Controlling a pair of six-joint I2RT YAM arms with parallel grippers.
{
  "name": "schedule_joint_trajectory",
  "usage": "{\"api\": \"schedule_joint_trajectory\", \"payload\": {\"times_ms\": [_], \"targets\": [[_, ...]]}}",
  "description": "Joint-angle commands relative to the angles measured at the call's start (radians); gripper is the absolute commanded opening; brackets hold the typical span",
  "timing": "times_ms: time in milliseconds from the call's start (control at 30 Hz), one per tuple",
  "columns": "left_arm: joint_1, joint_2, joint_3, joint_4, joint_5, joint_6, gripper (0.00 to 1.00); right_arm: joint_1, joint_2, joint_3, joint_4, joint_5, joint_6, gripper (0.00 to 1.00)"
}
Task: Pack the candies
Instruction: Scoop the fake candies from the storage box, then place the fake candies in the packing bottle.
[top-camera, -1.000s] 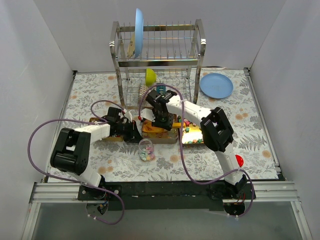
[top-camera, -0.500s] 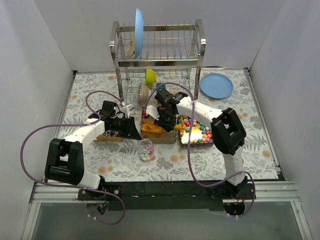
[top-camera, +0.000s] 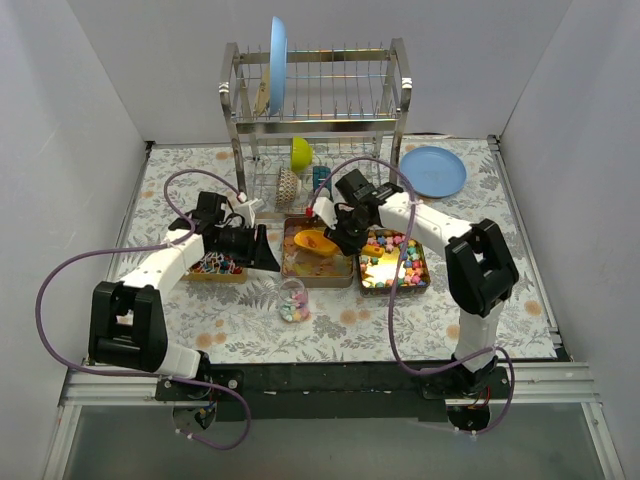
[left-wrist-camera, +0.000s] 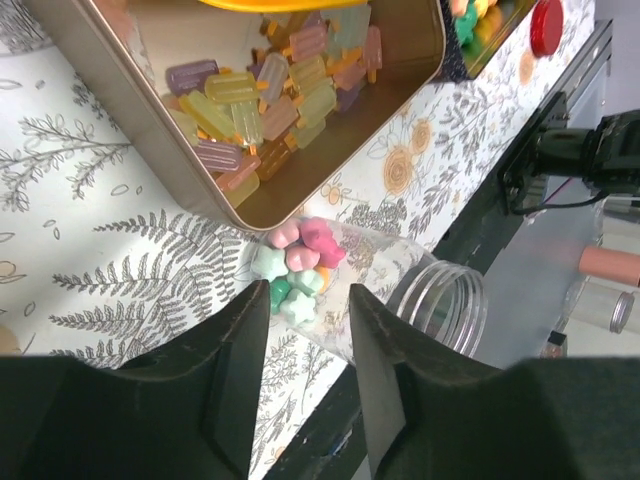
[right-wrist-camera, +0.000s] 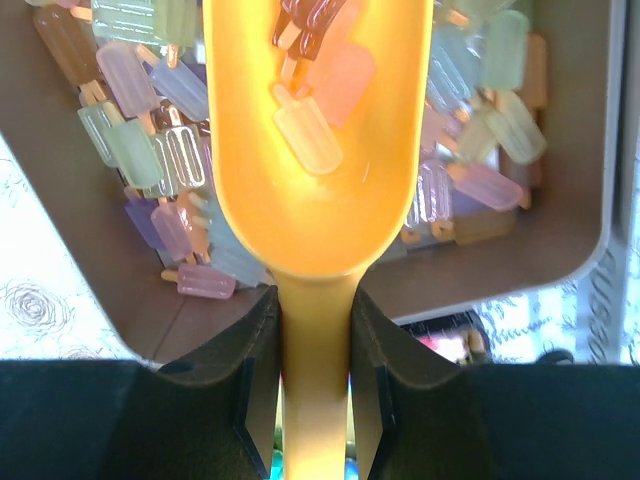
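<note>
My right gripper (top-camera: 340, 232) is shut on the handle of the orange-yellow scoop (top-camera: 314, 240) and holds it over the middle tin (top-camera: 345, 281). In the right wrist view the scoop (right-wrist-camera: 318, 150) carries a few popsicle-shaped candies (right-wrist-camera: 310, 140), with many more pastel ones in the tin (right-wrist-camera: 570, 250) below. My left gripper (top-camera: 264, 252) is open and empty, left of that tin. Just ahead of it stands a clear jar (top-camera: 293, 300) with star-shaped candies (left-wrist-camera: 298, 265) in its bottom. A right tin (top-camera: 423, 283) holds bright candies (top-camera: 392, 258).
A third tin (top-camera: 214, 266) of candies lies under my left arm. A metal dish rack (top-camera: 316, 110) with a blue plate stands at the back. A blue plate (top-camera: 433, 171) lies back right. The red lid (left-wrist-camera: 546, 24) is near the front edge.
My right gripper has barely moved and still has the scoop at the middle tin. My left arm has swung back and left, its gripper staying beside the tin.
</note>
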Motion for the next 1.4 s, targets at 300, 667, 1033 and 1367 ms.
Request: {"api": "schedule_joint_trajectory", "payload": {"times_ms": [300,667,1033,1367], "targets": [[0.094,-0.077,0.01,0.027,0.016,0.027,0.6,-0.034,-0.37,-0.13,0.065,-0.156,-0.136,0.01],[0.218,-0.124,-0.046,0.095,-0.045,-0.012,0.72,0.044,-0.462,-0.007,-0.328,-0.045,-0.417,0.01],[0.29,-0.23,-0.118,0.119,-0.065,-0.039,0.75,0.195,-0.383,0.109,-0.449,0.132,-0.468,0.01],[0.324,-0.271,-0.167,0.202,-0.073,-0.093,0.76,0.281,-0.217,0.263,-0.543,0.298,-0.463,0.01]]}}
